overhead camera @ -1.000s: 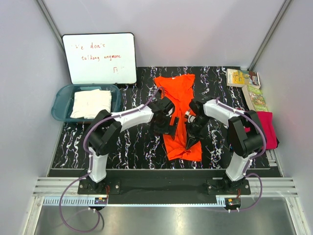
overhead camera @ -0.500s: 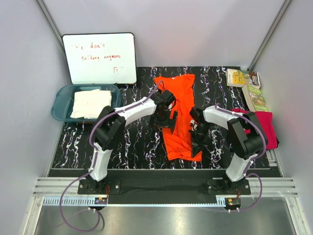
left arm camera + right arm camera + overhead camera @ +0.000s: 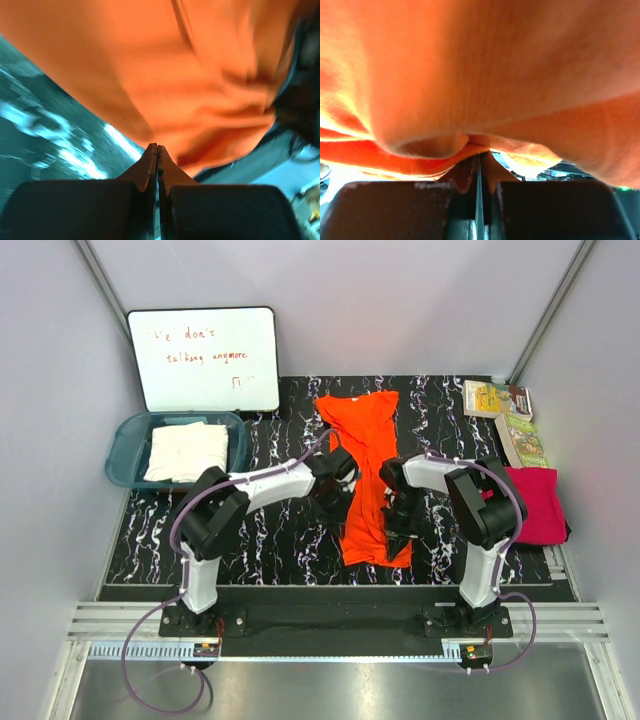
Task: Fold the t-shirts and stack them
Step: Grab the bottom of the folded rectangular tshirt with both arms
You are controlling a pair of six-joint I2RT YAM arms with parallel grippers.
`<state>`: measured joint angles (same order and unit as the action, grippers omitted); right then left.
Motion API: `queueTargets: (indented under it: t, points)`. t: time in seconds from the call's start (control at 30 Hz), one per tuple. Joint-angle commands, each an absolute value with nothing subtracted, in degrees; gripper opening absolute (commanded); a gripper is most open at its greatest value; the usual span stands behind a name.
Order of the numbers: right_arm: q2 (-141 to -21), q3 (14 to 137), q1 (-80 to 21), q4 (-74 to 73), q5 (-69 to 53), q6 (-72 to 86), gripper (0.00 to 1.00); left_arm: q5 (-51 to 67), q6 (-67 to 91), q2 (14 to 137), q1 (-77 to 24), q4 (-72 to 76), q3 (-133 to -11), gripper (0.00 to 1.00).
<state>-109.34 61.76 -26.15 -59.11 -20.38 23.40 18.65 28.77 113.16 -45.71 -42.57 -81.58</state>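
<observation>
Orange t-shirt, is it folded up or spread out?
Partly folded: the orange t-shirt lies as a long narrow strip, bunched towards its near end where the left gripper and right gripper pinch it.

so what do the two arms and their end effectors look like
Both the left arm and right arm have white links, black joints and a purple cable looping from each base. The left end effector and right end effector have black, wedge-tipped fingers.

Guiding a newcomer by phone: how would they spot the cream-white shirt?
Start at the whiteboard, far left. Directly before it sits a teal tub; the cream-white shirt lies folded inside. Unlike it, the orange shirt and pink shirt lie outside.
</observation>
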Motion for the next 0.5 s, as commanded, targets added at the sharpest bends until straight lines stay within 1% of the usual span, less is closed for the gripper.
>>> queueTargets:
  t: [0.0, 0.13, 0.47]
  points:
    - [-111.97, 64.51, -26.72, -54.49, -17.75, 23.12, 0.04, 24.25, 29.26, 106.62, -48.59, -34.65, -74.81, 0.00]
    - [-112.76, 65.21, -26.81, -54.49, -17.84, 22.68, 0.04, 24.87, 30.41, 106.17, -50.45, -32.70, -71.98, 0.00]
    - [-113.55, 65.04, -26.81, -54.58, -17.75, 21.89, 0.04, 29.09, 27.95, 106.70, -54.40, -34.35, -72.86, 0.00]
